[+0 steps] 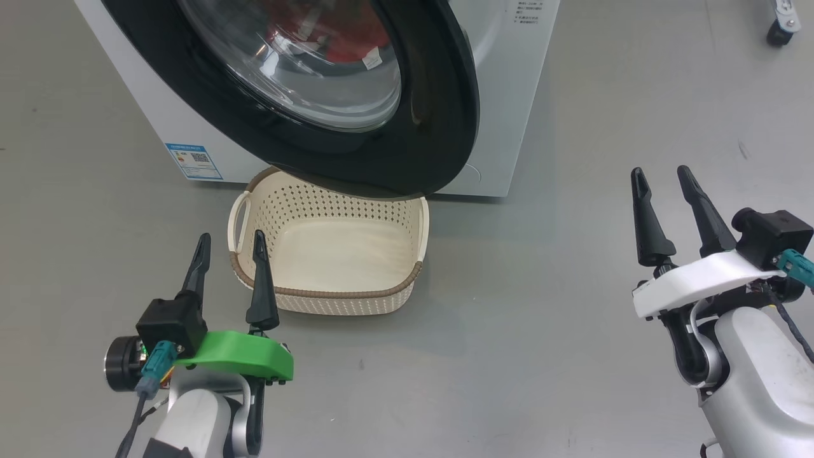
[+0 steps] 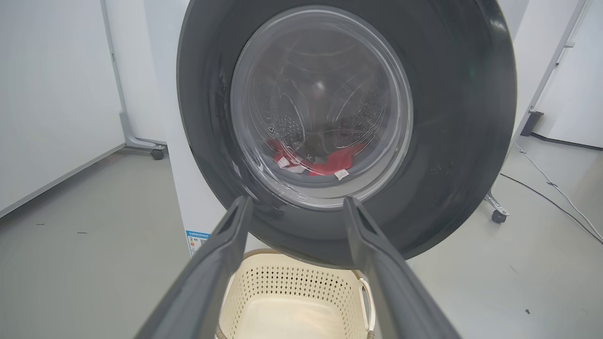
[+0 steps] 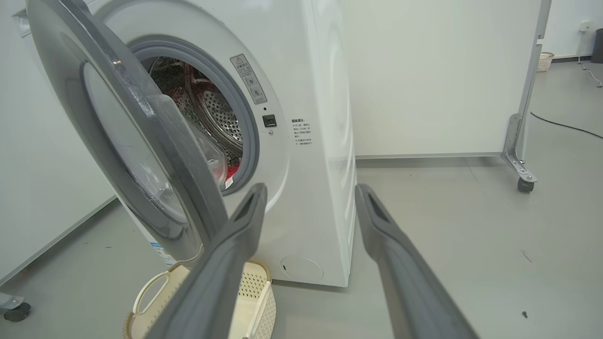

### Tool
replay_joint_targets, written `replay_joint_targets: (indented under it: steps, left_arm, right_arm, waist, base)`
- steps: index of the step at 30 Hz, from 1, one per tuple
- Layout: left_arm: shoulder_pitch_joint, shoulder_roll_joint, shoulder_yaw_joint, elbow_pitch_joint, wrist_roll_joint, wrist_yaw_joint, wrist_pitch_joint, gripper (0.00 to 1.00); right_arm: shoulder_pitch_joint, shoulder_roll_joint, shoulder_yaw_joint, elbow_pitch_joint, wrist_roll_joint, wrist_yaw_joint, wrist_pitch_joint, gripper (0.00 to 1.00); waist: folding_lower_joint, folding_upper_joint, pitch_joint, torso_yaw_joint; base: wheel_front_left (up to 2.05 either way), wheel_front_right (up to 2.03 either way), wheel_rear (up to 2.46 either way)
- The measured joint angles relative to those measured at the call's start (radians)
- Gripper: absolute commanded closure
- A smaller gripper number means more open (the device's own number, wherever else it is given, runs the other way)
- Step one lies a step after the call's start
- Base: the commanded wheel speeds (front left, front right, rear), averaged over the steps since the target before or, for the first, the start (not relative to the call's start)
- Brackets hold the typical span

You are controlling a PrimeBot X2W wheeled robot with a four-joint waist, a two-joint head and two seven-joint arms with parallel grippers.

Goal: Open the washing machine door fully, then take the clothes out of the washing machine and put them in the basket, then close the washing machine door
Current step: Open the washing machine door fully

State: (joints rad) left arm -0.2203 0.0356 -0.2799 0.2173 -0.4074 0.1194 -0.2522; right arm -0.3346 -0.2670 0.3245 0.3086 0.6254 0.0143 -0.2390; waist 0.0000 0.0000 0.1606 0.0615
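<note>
The washing machine (image 3: 320, 188) stands on the grey floor at the far side of the scene, its round opening facing the robot. The washing machine door (image 1: 432, 127) hangs only partly open, hinged on the left with its free edge swung out to the right, so the first step looks unfinished: at this angle the glass bowl blocks a straight reach into the drum. The basket (image 1: 331, 294) sits on the floor right in front of the machine, its far end tucked under the door's lower rim, likely so garments need only a short carry; nothing lies in it. The left gripper (image 1: 231, 238) hovers just near of the basket's left side, fingers spread and holding nothing. The right gripper (image 1: 661, 172), well to the right, is likewise spread and empty, on the side of the door's free edge, probably the handier one for pulling it wide. The clothes (image 2: 330, 162), red with white tags, lie low in the drum behind the glass.
</note>
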Motion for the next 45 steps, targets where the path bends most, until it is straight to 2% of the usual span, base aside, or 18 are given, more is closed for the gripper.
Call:
replay_joint_targets:
  steps: [8, 45]
  left_arm:
    - [0.0, -0.001, 0.001, -0.001, 0.0, 0.0, 0.0, 0.0]
    - [0.004, -0.001, -0.002, -0.005, 0.003, 0.0, 0.0, 0.0]
  right_arm:
    - [0.044, 0.013, -0.017, -0.026, -0.013, -0.017, -0.005, 0.0]
    - [0.1, 0.049, -0.078, -0.099, -0.074, -0.016, -0.013, 0.0]
  waist:
    - [0.0, 0.0, 0.005, -0.006]
    - [0.0, 0.0, 0.008, -0.016]
  base:
    - [0.0, 0.0, 0.0]
    - [0.0, 0.0, 0.0]
